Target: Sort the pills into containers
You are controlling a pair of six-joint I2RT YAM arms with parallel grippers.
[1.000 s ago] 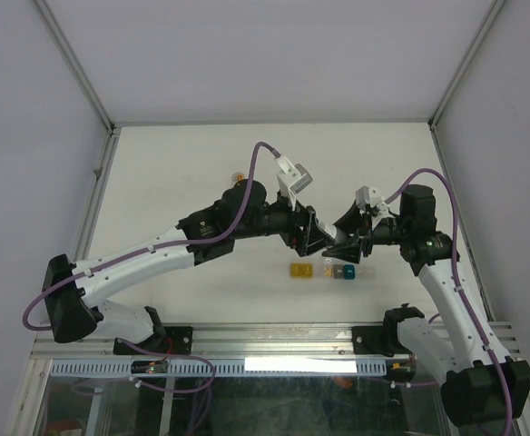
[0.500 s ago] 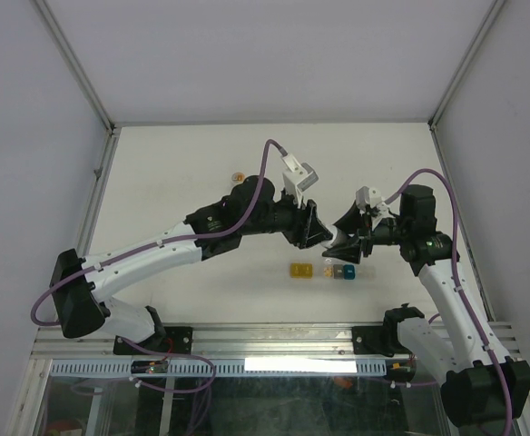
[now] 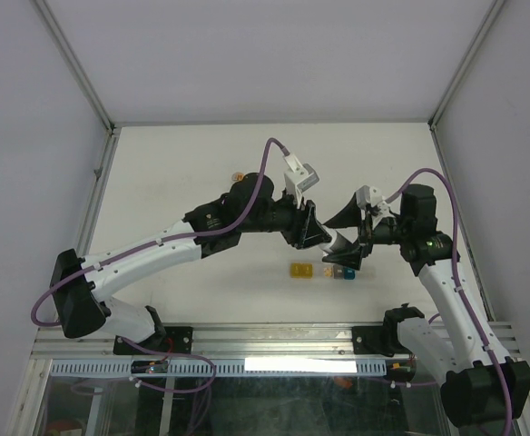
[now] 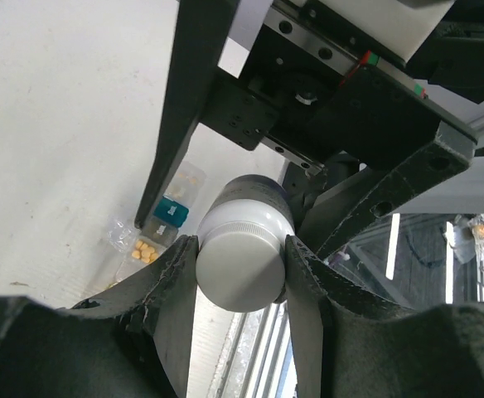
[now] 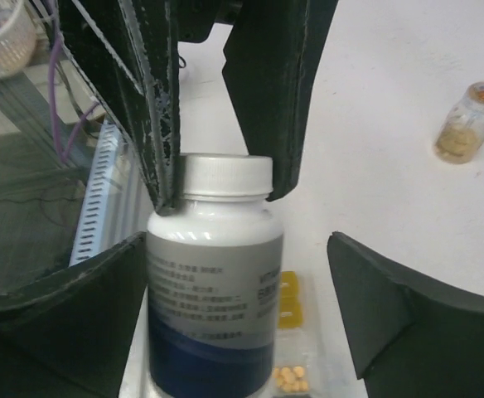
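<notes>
Containers (image 3: 324, 272) lie on the counter (image 3: 201, 173), close under the white pill bottle (image 5: 213, 274). Left fingers (image 4: 171, 290) pinch its cap (image 4: 242, 269), while right fingers (image 5: 391, 315) stand spread around the body. They should clamp firmly before any twist, so nothing spills.

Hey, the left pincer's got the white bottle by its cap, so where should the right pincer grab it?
Probably the labelled body of the white bottle, below its shoulder, closing from both sides. The left pincer clamps the cap, while the body's straight round wall lies between the open fingers of the right pincer.
</notes>
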